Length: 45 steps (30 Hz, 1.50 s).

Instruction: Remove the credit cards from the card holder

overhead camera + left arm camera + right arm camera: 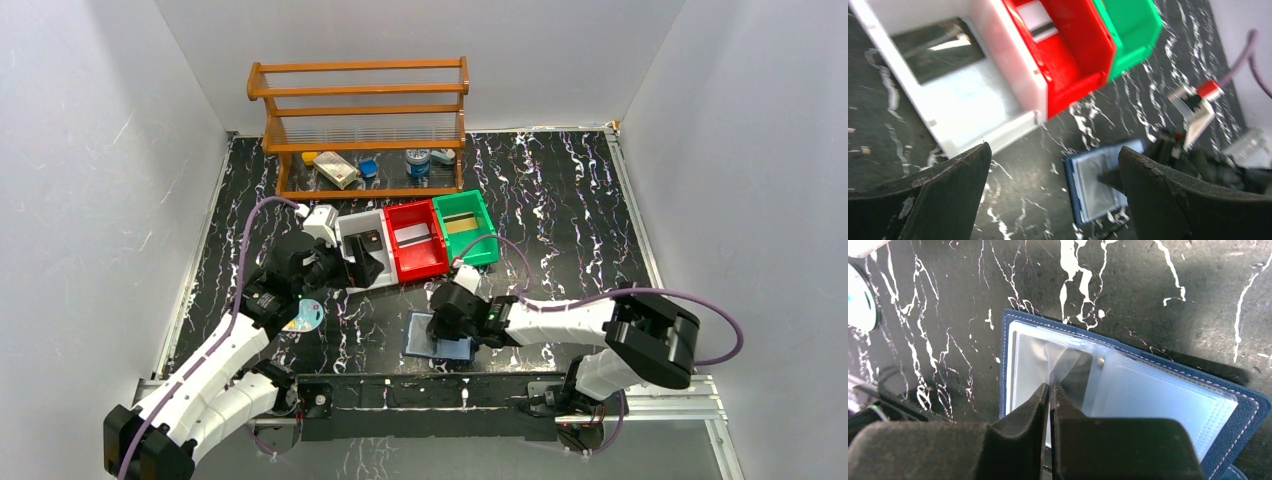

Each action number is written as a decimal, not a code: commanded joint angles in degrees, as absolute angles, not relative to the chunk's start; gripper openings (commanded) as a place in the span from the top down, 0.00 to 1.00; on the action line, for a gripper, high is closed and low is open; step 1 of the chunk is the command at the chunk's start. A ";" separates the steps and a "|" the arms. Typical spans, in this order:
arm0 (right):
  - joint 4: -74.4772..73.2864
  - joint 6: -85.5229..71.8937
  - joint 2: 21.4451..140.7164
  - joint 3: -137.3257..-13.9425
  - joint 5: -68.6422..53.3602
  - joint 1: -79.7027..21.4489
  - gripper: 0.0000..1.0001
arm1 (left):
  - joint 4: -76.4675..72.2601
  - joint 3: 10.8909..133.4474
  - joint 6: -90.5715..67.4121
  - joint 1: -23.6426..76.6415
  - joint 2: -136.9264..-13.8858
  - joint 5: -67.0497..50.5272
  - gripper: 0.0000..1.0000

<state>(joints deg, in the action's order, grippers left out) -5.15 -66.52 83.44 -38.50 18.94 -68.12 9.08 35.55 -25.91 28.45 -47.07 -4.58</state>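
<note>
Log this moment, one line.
right pincer: shut on clear sleeve of open card holder | left pincer: open, empty, by white bin

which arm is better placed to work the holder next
Right. The right arm is on the open holder, jaws pinching a clear sleeve. The left arm sits by the white bin, jaws open.

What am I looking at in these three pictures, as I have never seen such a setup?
Two robot arms work at a black marbled table. One picture looks down from above; the other two come from cameras on each wrist. On it lie an open blue card holder, a white bin, a red bin, a green bin and a wooden rack. The right gripper is pinched shut on a clear sleeve of the holder; the left gripper is open and empty.
</note>
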 commanded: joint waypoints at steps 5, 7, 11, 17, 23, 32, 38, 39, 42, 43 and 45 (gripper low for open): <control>15.63 -66.47 75.78 -27.21 10.67 -64.63 0.88 | 7.02 35.63 -28.96 28.30 -52.18 -28.14 0.02; 18.04 -66.74 74.63 -25.33 9.89 -64.07 0.88 | 5.63 35.29 -29.25 28.43 -54.20 -31.25 0.02; 21.46 -67.68 72.43 -21.87 8.93 -63.18 0.88 | 3.79 34.99 -30.31 29.96 -58.13 -35.21 0.02; 25.34 -69.08 69.38 -16.57 8.27 -61.91 0.87 | 1.99 33.67 -31.04 35.54 -60.73 -32.79 0.05; 28.09 -70.50 68.32 -14.26 7.89 -61.27 0.86 | -1.36 31.57 -33.96 40.60 -65.13 -34.13 0.18; 28.83 -71.12 67.48 -13.07 7.66 -60.82 0.86 | -4.82 29.41 -36.80 42.31 -68.65 -35.01 0.36; 28.89 -71.86 66.93 -12.29 8.19 -60.73 0.85 | -7.80 30.99 -37.86 43.37 -73.91 -38.56 0.44; 29.04 -71.97 66.95 -12.16 8.30 -60.69 0.86 | -7.74 31.50 -38.08 43.44 -74.98 -38.46 0.47; 29.09 -72.07 66.91 -11.96 8.22 -60.64 0.85 | -7.82 32.67 -38.71 44.07 -77.82 -37.91 0.51; 29.09 -72.14 66.87 -11.89 8.15 -60.57 0.85 | -7.79 32.84 -38.91 44.31 -78.10 -37.41 0.51; 29.09 -72.23 66.84 -11.78 8.16 -60.48 0.85 | -8.16 33.19 -39.26 44.66 -79.36 -36.75 0.52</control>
